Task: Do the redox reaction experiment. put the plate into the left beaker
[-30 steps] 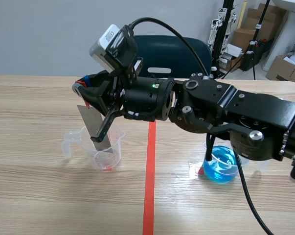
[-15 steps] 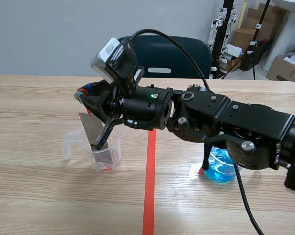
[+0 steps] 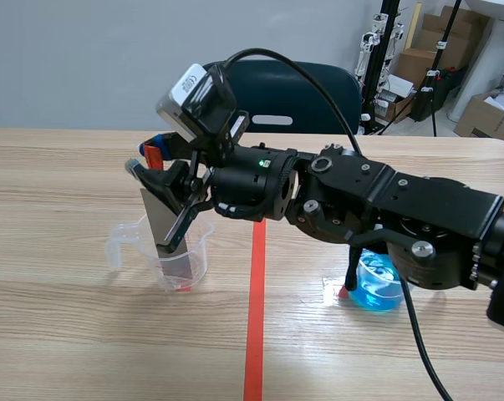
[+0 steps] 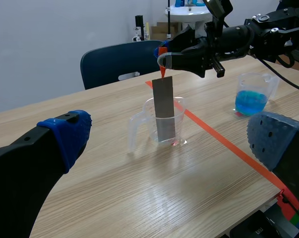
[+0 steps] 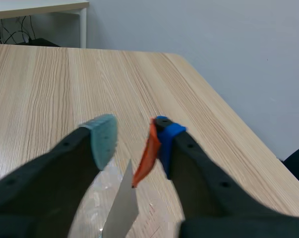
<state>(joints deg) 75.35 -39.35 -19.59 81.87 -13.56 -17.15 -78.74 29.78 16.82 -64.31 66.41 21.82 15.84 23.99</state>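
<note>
A wooden worktop [image 3: 68, 334] carries a red tape line [image 3: 256, 334]; at its 9 o'clock the grey plate [image 3: 155, 215] stands in the left beaker [image 3: 200, 251], at 3 o'clock a beaker of blue liquid [image 3: 379, 284]. Beyond sit a dark chair [image 3: 293, 96] and cardboard boxes [image 3: 486, 117]. The right wrist view shows the right jaws apart over the plate's top; only the left wrist view shows the left jaws, wide apart.

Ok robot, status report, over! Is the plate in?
Left gripper open, parked back. Right gripper open over clear plastic beaker. Grey metal plate standing in it, top between the pads. Beaker of blue liquid well aside.
</note>
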